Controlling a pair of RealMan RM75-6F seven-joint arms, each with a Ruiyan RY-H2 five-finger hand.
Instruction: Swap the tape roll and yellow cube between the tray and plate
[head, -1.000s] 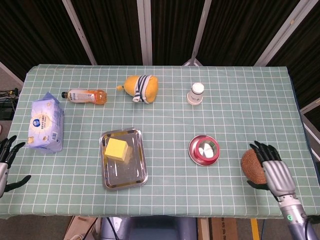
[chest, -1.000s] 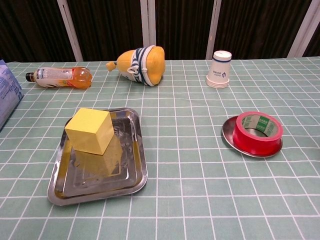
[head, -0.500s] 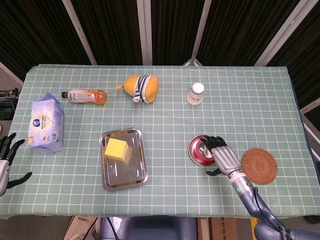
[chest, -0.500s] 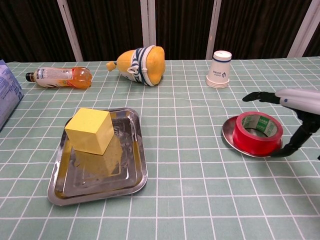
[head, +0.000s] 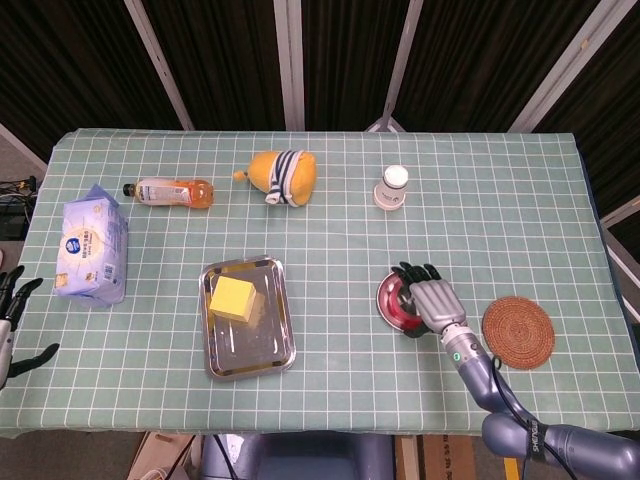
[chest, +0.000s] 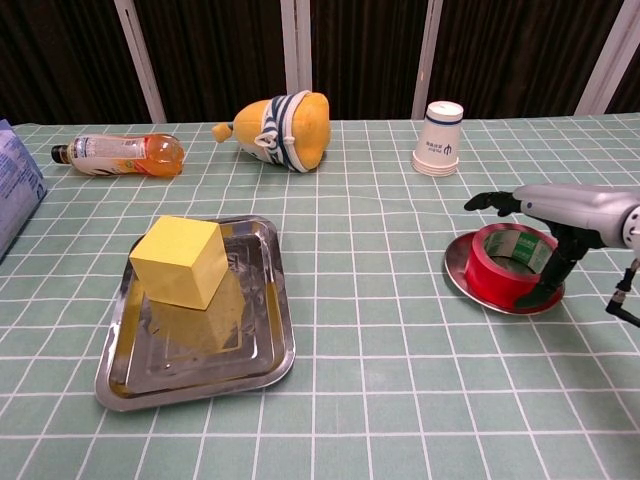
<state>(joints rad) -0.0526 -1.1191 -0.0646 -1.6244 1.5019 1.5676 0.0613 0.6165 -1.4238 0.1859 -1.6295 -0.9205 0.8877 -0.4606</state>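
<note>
The yellow cube (head: 232, 298) (chest: 180, 262) sits at the far end of the steel tray (head: 262, 350) (chest: 272, 345). A red tape roll (head: 394, 304) (chest: 500, 266) lies flat on the small metal plate (head: 380, 297) (chest: 455, 270). Above the roll my right hand (head: 432, 298) (chest: 560, 205) hovers with its fingers spread across the top, while the thumb reaches down along the roll's right side; nothing is gripped. At the table's left edge my left hand (head: 10, 325) stays with fingers apart, holding nothing.
A woven coaster (head: 518, 332) lies right of the plate. Along the far side are an orange drink bottle (head: 172, 191), a yellow plush toy (head: 281, 176) and an upturned paper cup (head: 392, 187). A tissue pack (head: 93, 243) lies at the left.
My right hand has moved left from the coaster to the plate and now covers the tape roll. The left hand has barely moved.
</note>
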